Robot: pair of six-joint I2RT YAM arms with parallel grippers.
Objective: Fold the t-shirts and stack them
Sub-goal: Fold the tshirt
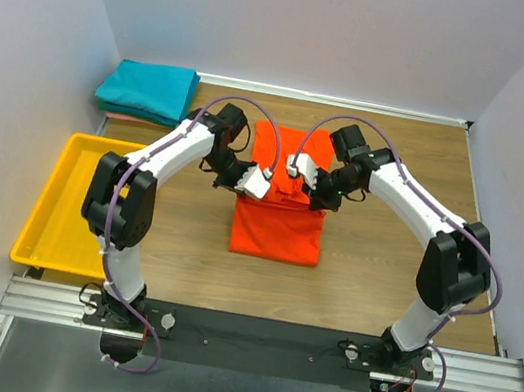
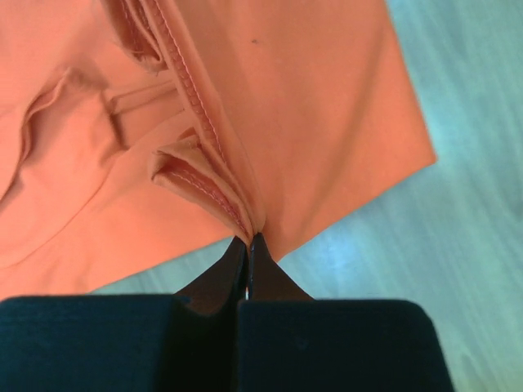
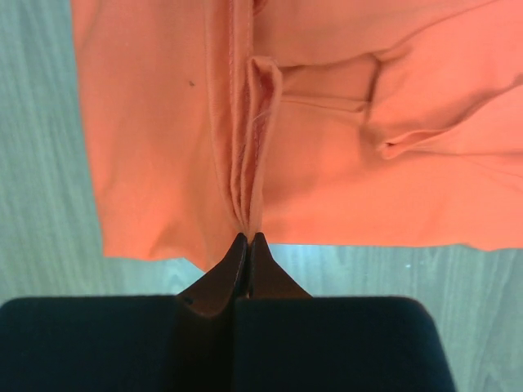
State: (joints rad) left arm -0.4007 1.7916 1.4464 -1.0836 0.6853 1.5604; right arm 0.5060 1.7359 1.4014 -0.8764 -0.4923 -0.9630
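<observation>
The orange-red t-shirt (image 1: 279, 214) lies partly folded in the middle of the wooden table. My left gripper (image 1: 256, 185) is shut on a gathered, hemmed edge of this shirt (image 2: 270, 122), with cloth pinched at the fingertips (image 2: 249, 238). My right gripper (image 1: 297, 170) is shut on another bunched edge of the same shirt (image 3: 327, 122), with folds meeting its tips (image 3: 248, 236). The two grippers stand close together above the shirt's middle. A folded teal t-shirt (image 1: 146, 87) rests at the back left on a pale pink one (image 1: 117, 115), of which only the edge shows.
A yellow plastic tray (image 1: 62, 207) sits at the left edge of the table. Grey walls close in the back and both sides. The arms' black base rail (image 1: 257, 337) runs along the near edge.
</observation>
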